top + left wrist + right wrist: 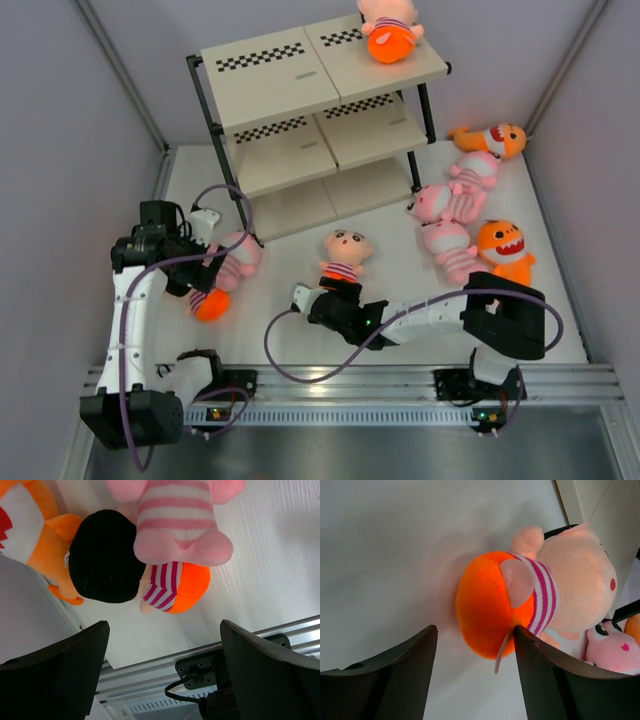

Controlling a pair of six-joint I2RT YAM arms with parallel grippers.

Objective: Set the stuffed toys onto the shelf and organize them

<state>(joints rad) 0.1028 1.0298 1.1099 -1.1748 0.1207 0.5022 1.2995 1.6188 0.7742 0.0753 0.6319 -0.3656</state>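
White table [300, 345] is walled in grey, with the shelf [290, 95] set at its far end. One top doll [390, 30] is already laid on the shelf's upper tier. Loose toys are scattered in front of the shelf: a cluster [465, 215] off its right leg, a pile [236, 262] by its front-left leg, and a lone doll [343, 258] before its middle.

Right gripper [474, 640] is partly open and empty, on the side of the lone doll away from the shelf. Doll's long axis lies across the claw's reach, orange bottom toward the fingers and head toward the shelf. Bottom is seen just at the fingertips, not pinched. Right arm is judged nearer; a short push forward, then a close, is called for.

Left gripper [162, 645] is spread and empty, by the pile.
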